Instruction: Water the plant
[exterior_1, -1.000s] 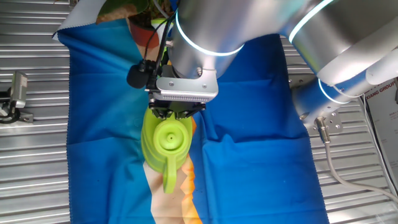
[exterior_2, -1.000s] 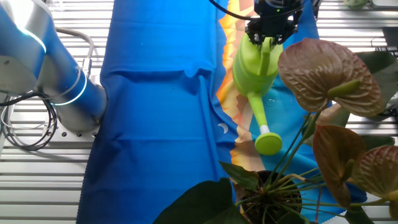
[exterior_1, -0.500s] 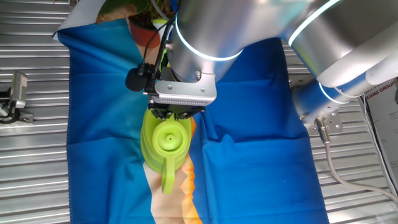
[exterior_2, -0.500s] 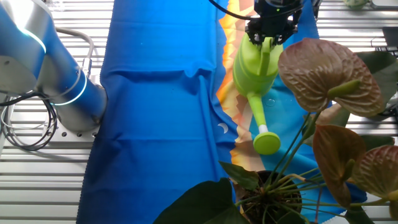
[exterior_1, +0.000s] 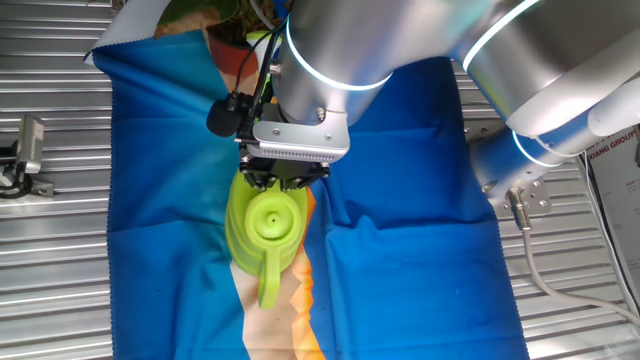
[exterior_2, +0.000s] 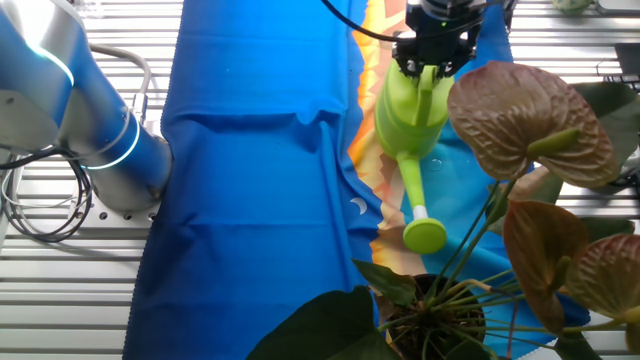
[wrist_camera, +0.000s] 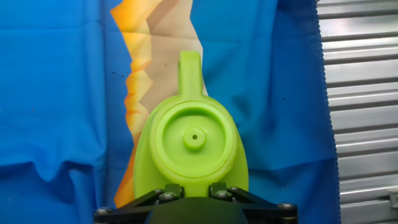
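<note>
Gripping the top of the lime-green watering can (exterior_2: 409, 105), the jaws of the gripper (exterior_2: 432, 62) are closed on it on the side away from the handle. In the hand view the can (wrist_camera: 191, 149) fills the lower middle, round lid toward the camera, with the jaw linkage dark at the bottom edge. The spout (exterior_2: 417, 195) slopes down from the body and ends in a round rose (exterior_2: 425, 236), which hangs above the blue cloth (exterior_2: 250, 180) just short of the plant (exterior_2: 520, 150).

Only the other fixed view shows this: broad reddish-brown leaves to the right of the can, green stems gathering into a dark pot (exterior_2: 435, 320) at the bottom edge, and one brown leaf almost touching the can's side. One fixed view looks down on the lid (exterior_1: 268, 222); the wrist hides the spout, and the plant (exterior_1: 205, 14) shows only as leaves and a reddish-brown pot at the top edge.

An orange-and-cream zigzag strip (wrist_camera: 152, 59) runs beneath the can. Open cloth lies to either side, ending in the ribbed metal table (exterior_1: 50, 250).
</note>
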